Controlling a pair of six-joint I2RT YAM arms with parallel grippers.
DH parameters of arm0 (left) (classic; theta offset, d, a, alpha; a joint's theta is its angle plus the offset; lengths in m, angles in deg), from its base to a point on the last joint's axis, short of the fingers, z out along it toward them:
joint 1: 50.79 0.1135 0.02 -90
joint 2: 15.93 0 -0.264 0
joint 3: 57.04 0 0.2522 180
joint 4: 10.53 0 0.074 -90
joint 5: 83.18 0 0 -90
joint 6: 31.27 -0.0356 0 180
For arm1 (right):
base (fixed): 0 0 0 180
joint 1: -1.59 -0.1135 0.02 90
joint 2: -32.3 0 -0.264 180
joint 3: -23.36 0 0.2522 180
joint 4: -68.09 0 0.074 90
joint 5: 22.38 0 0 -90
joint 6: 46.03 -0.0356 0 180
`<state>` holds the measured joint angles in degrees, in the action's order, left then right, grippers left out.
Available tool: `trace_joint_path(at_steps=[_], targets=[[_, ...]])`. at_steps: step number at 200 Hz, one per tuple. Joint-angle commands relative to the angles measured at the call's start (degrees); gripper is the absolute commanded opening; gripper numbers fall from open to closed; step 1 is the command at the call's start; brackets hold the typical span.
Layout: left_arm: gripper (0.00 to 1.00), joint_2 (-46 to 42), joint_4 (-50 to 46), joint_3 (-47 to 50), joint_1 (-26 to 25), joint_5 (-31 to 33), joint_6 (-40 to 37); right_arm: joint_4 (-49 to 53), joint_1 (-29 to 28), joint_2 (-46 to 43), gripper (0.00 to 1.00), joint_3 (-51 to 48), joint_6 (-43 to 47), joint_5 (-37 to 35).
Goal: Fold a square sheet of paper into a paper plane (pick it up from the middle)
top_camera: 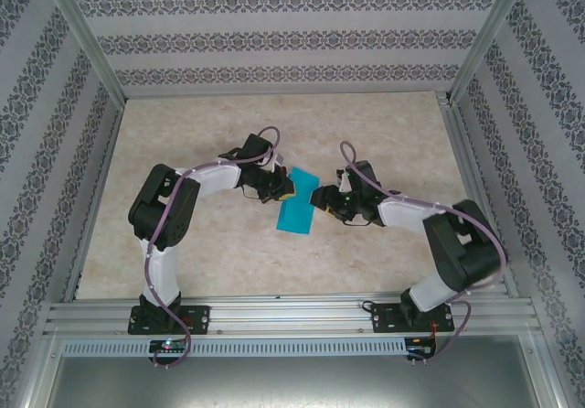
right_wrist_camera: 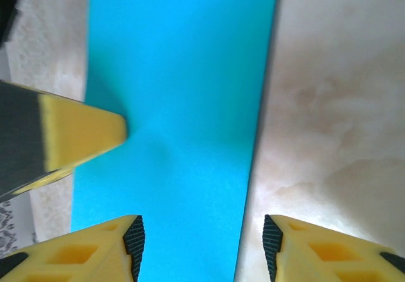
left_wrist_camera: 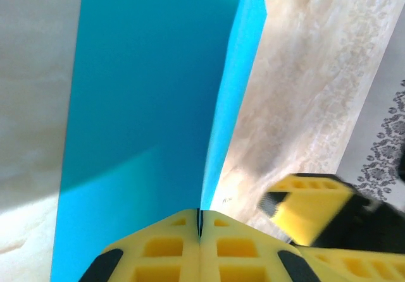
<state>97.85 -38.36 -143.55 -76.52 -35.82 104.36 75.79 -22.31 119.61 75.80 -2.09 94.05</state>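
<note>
WORKTOP, top view: A turquoise sheet of paper (top_camera: 297, 210) lies near the centre of the beige marbled worktop (top_camera: 210, 124), w/ both arms bent in toward it. The left claw (top_camera: 277, 188) is at the sheet's 9 o'clock and the right claw (top_camera: 323, 198) at its 3 o'clock, so the two face each other across the sheet's middle. From above the sheet reads as a narrow oblong, its long axis running approx. 1 to 7 o'clock.

Left wrist view: The left claw (left_wrist_camera: 199, 222) is pressed together, pinching the sheet of paper (left_wrist_camera: 139, 105) at 6 o'clock in the frame. From the pinch a broad part spreads toward 11 o'clock, while a thinner strip runs up toward 1 o'clock. A yellow finger (left_wrist_camera: 309, 207) of the right claw, blurred, shows at 4 o'clock, apart from the sheet.

Right wrist view: The right claw (right_wrist_camera: 202, 243) is spread, black-padded tips at 7 and 5 o'clock. Its left tip is over the sheet of paper (right_wrist_camera: 183, 92), its rt tip over bare worktop (right_wrist_camera: 335, 105) just beside the sheet's edge. A finger (right_wrist_camera: 76, 136) of the left claw pokes in from 9 o'clock, tip at the sheet's left edge.
</note>
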Motion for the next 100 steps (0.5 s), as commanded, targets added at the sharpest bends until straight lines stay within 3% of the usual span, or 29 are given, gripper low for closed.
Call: trace_joint_path(at_steps=[1, 39, 73, 100], targets=[[0.05, -0.88, -7.47, -2.34, 0.58, 1.44, -5.22, 1.72, -1.79, -4.88, 0.57, -1.62, 7.34, -7.61], [0.05, -0.91, -10.57, -3.29, 0.6, 2.39, -6.39, 8.45, -13.23, -8.67, 0.57, 2.28, 20.72, -18.48], [0.06, -1.1, -9.43, -3.28, 0.58, 1.78, -4.96, 18.55, -21.52, -9.08, 0.58, 7.64, 24.98, -29.67], [0.07, -0.84, -8.79, -3.45, 0.59, 1.01, -4.28, 20.43, -27.81, -7.81, 0.68, 9.94, 27.9, -35.43]])
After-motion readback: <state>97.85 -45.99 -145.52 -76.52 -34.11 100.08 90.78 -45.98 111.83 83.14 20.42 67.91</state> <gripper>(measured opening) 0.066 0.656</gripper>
